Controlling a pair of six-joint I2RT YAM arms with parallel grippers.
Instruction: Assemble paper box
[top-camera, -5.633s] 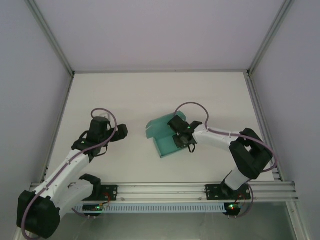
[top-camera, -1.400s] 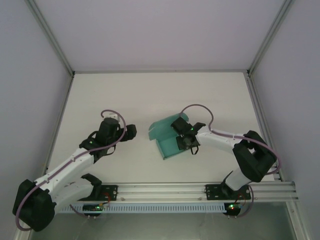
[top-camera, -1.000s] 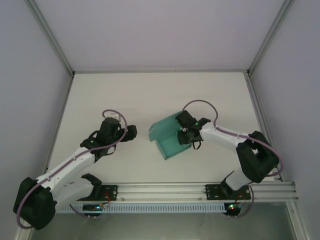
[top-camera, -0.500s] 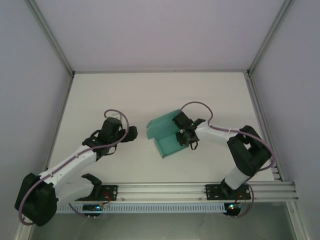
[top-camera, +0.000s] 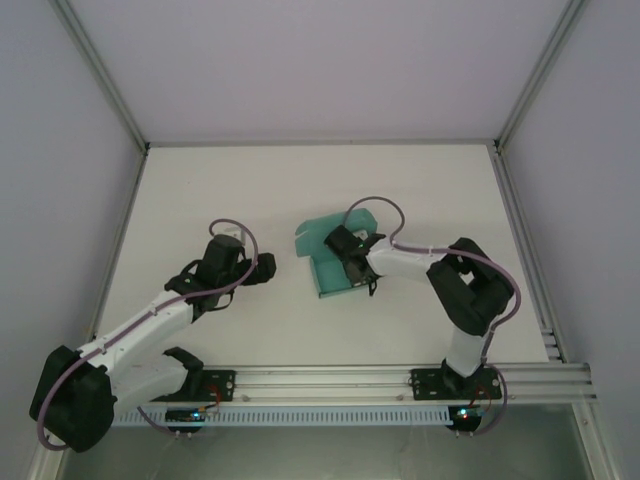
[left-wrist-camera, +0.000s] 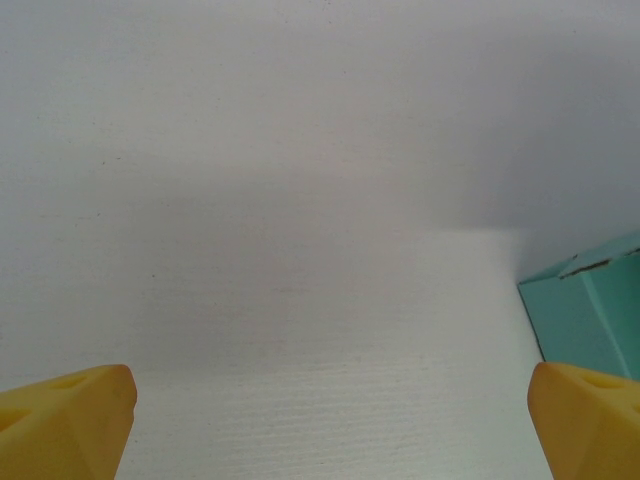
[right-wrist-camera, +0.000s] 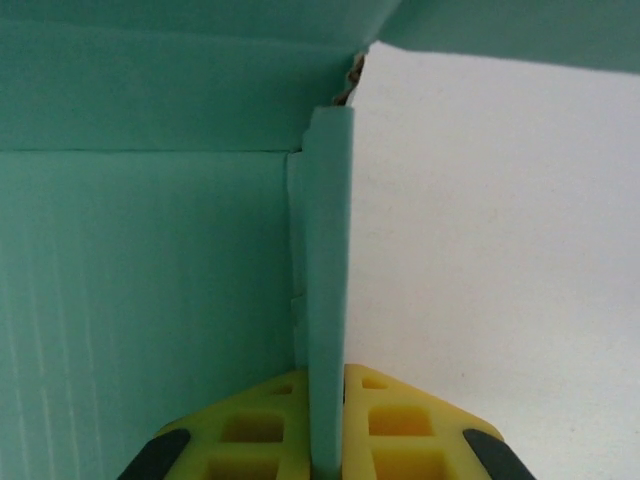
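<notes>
The teal paper box (top-camera: 322, 276) lies half-formed mid-table, its lid flap (top-camera: 312, 236) raised at the far side. My right gripper (top-camera: 346, 254) is over it. In the right wrist view the box floor (right-wrist-camera: 150, 290) lies to the left, and one upright side wall (right-wrist-camera: 328, 250) runs straight into my right gripper (right-wrist-camera: 325, 388), which is shut on it. My left gripper (top-camera: 260, 268) sits a short way left of the box, apart from it. Seen from the left wrist, the left gripper (left-wrist-camera: 330, 392) is open wide over bare table, with a box corner (left-wrist-camera: 590, 318) at the right.
The white table (top-camera: 250, 190) is bounded by an aluminium frame rail (top-camera: 330, 378) at the near edge and grey walls on the other sides. Bare tabletop lies behind the box and to its right.
My right gripper has turned a little and shut on the box's side wall. The box has shifted slightly back. The left arm has moved a little to the right and stays open.
</notes>
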